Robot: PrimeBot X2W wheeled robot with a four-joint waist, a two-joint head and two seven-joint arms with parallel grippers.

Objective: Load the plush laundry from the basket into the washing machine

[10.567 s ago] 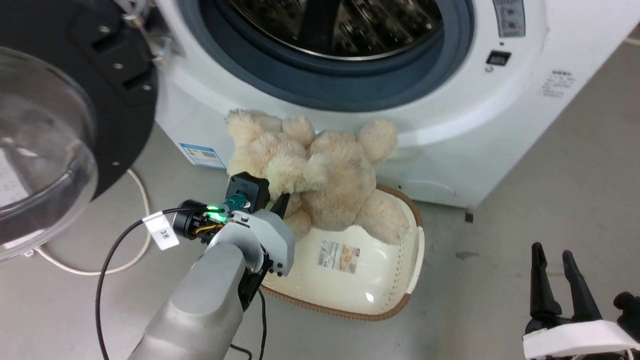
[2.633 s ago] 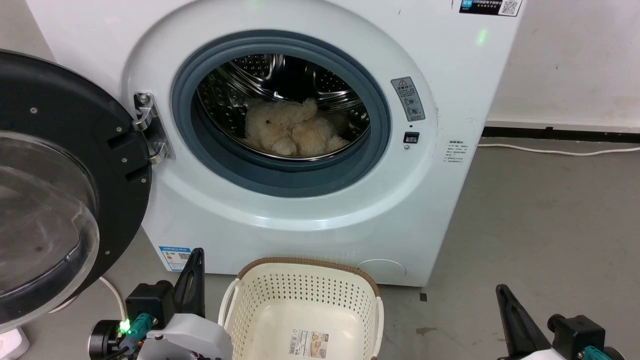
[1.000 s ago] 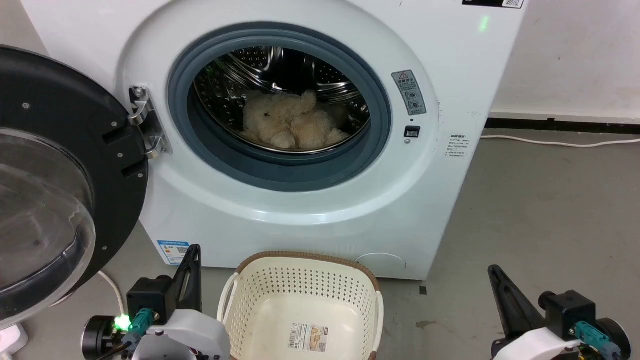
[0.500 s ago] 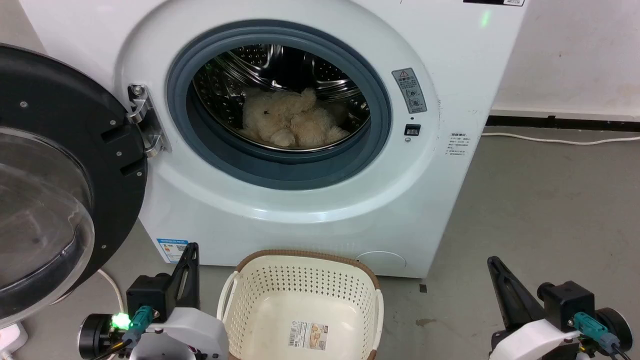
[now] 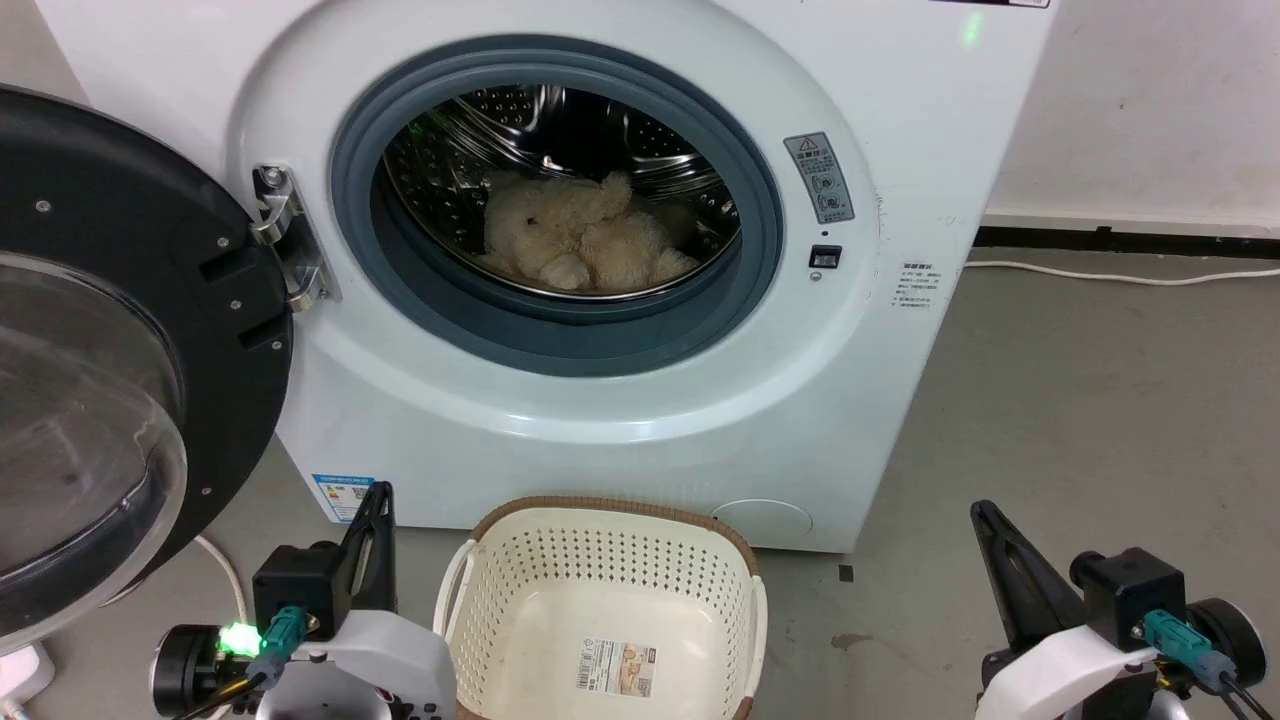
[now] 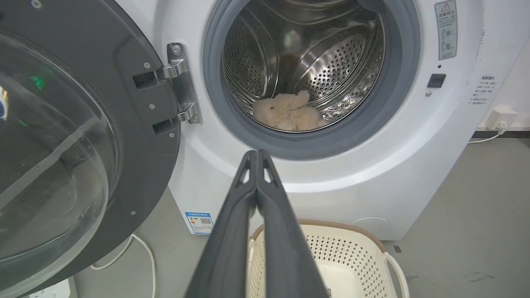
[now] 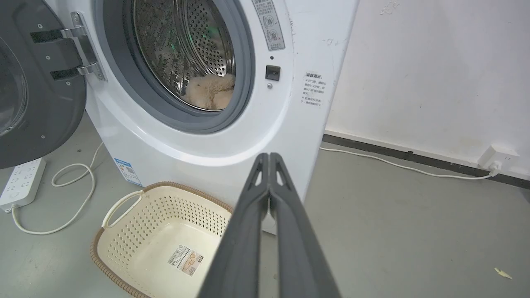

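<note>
Down at the lower left of the head view, the left end effector [image 5: 378, 498] points upward. Its two long dark fingers are pressed together tip to tip, as the left wrist view shows plainly, and they pinch nothing. A green light [image 5: 238, 638] glows on the wrist housing behind it. At the lower right, the right end effector [image 5: 985, 515] stands the same way. In the right wrist view its fingers meet at their tips, with nothing held between them.

Between the two arms the basket [image 5: 600, 505] sits upright on the grey floor [image 5: 1100, 400], just in front of the washing machine [image 5: 880, 400]. The basket's brown rim lies close to the washer's white front panel, and its bare cream bottom shows the label sticker [image 5: 615, 668].

Beyond it, the round door [image 5: 150, 200] is swung wide open to the robot's left on its metal hinge [image 5: 285, 240], with its glass bowl facing outward. Behind the grey rubber seal [image 5: 560, 340] the perforated steel drum [image 6: 331, 62] gleams. The plush laundry [image 5: 575, 240] lies on the drum's bottom, well inside the opening. It is slumped in a heap with one dark eye toward the camera, and it touches neither arm.

Left of the washer, a white power strip [image 7: 20, 182] and a looping white cable [image 7: 74, 207] rest on the floor. To the right, another cable runs along the wall [image 7: 434, 62] to a socket [image 7: 497, 159].
</note>
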